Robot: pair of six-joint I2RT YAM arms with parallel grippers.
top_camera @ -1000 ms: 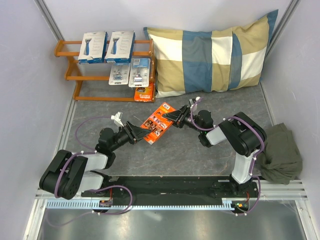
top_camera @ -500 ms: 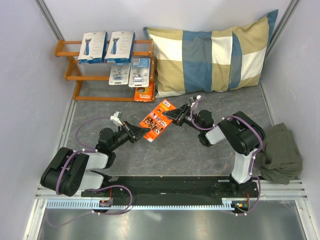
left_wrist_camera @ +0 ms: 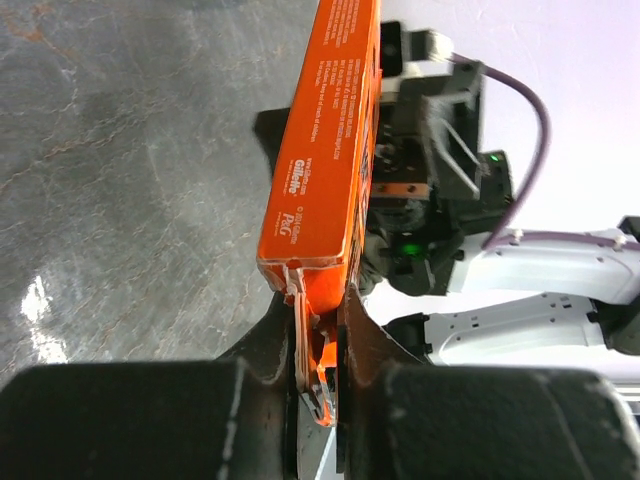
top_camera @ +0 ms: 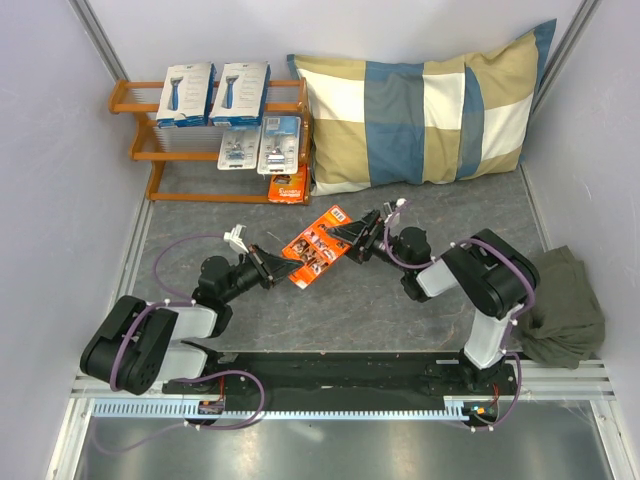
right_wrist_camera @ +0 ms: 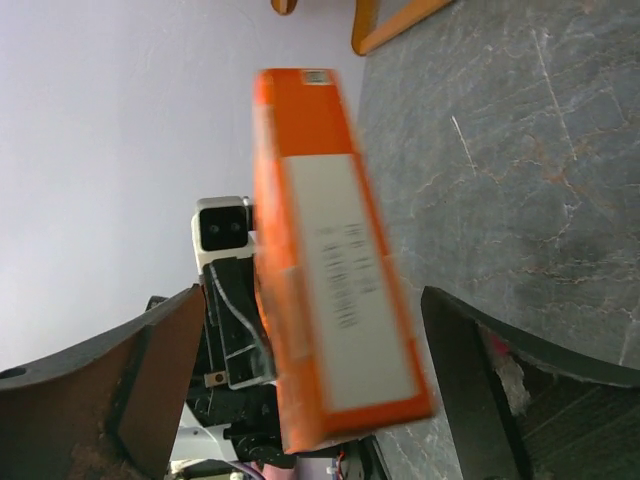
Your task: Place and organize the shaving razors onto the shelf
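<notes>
An orange razor pack (top_camera: 318,245) hangs above the grey floor between both arms. My left gripper (top_camera: 277,264) is shut on its lower left end; in the left wrist view the pack (left_wrist_camera: 325,150) stands edge-on out of the gripper (left_wrist_camera: 320,335). My right gripper (top_camera: 349,238) is open, its fingers apart on either side of the pack (right_wrist_camera: 330,260) without touching it. The shelf (top_camera: 130,97) at the back left holds two white boxes (top_camera: 186,93) on top, two blister packs (top_camera: 258,146) on the middle tier, and another orange pack (top_camera: 288,185) at the bottom right.
A blue-and-beige checked pillow (top_camera: 420,110) leans against the back wall, right next to the shelf. A dark green cloth (top_camera: 562,305) lies bunched at the right wall. White walls close in both sides.
My left gripper closed on the orange pack's lower end. My right gripper then opened and let go of the upper end. The pack shifted only slightly.
</notes>
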